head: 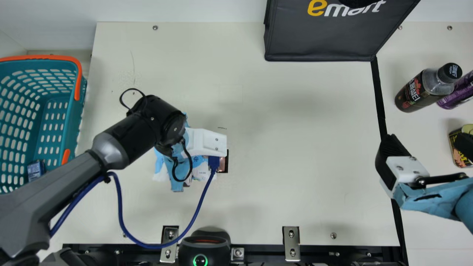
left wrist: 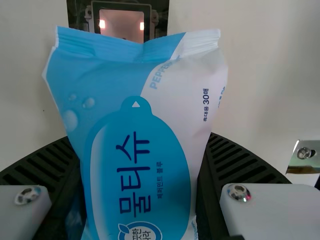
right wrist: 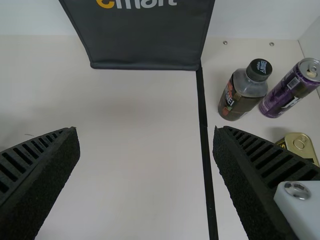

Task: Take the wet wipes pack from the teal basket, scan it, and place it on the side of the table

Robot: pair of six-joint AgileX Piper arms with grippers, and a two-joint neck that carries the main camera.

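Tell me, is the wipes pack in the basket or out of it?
Out: the left hand has the pack gripped over the table, to the right of the basket.

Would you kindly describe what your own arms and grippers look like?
My left arm is grey, with a silver collar, a black wrist and a blue cable. My left gripper and right gripper each have black, ribbed fingers and white mounts with screws. My right arm has a light blue section and a black rod.
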